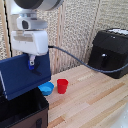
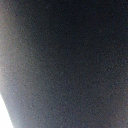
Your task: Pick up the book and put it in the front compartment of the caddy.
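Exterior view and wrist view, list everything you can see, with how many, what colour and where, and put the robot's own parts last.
book: one, dark navy blue, held upright in the air above the caddy, at the exterior view's left; it seems to be the dark surface that fills the wrist view
caddy: one, black, at the exterior view's lower left corner, open at the top
red cup: one, red, on the table beside the blue bowl
blue bowl: one, blue, on the table just beyond the caddy
black appliance: one, black, at the exterior view's right, toward the back of the table
table: one, light wood
cable: one, grey, running from the arm toward the exterior view's right
gripper: one, white, shut on the book's top edge
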Controlling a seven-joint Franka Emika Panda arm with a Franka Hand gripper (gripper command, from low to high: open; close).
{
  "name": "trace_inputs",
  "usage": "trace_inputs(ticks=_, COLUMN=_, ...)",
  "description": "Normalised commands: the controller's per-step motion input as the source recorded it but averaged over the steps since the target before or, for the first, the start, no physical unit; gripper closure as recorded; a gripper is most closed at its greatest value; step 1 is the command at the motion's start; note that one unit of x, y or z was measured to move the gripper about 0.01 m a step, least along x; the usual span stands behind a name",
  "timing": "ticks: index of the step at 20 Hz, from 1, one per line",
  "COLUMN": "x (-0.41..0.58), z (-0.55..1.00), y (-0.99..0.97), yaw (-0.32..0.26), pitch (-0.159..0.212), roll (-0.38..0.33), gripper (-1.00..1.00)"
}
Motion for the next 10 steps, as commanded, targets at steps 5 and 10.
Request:
trace_inputs(ticks=5, x=0.091, z=0.04, y=0.9, yaw=-0.051, pitch=0.054, roll=-0.023, gripper=1.0)
trace_inputs(ticks=10, x=0.207, z=0.0, y=0.77, yaw=-0.066, pitch=0.005, roll=-0.084, gripper=1.0)
